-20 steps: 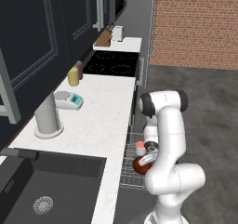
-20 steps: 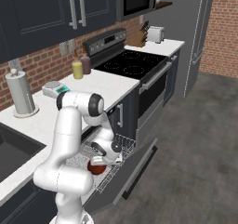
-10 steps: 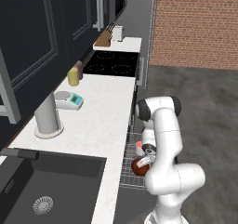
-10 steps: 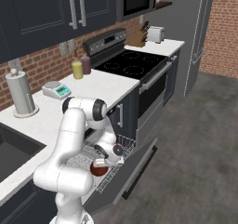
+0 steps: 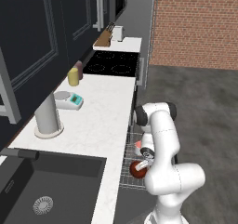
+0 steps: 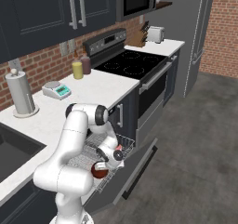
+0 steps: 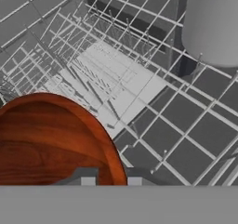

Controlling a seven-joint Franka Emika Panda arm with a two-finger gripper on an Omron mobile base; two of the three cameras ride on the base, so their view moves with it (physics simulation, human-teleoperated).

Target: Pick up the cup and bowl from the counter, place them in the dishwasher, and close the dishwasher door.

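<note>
The reddish-brown bowl [image 7: 51,139] sits low in the dishwasher's pulled-out wire rack [image 7: 176,135], and my gripper [image 7: 111,177] is shut on its rim, one fingertip inside and one outside. The base views show the same bowl [image 5: 136,170] [image 6: 98,171] under my gripper [image 5: 141,164] [image 6: 104,163]. The white cup [image 7: 214,23] with its red-pink inside [image 5: 138,146] stands in the rack just beyond the bowl. The dishwasher door [image 6: 135,171] hangs open, tilted down. The white counter [image 5: 102,121] lies to the left.
On the counter stand a tall grey cylinder [image 5: 48,116], a small scale [image 5: 69,100] and a yellow canister [image 5: 73,76]. The black sink [image 5: 42,190] is near, the black cooktop [image 5: 111,62] farther along. A cabinet stands between the rack and the oven front [image 6: 155,86]; grey floor spreads to the right.
My arm has folded lower over the rack, its elbow sinking. The hand with the bowl has dropped slightly deeper into the rack. The cup has stayed put.
</note>
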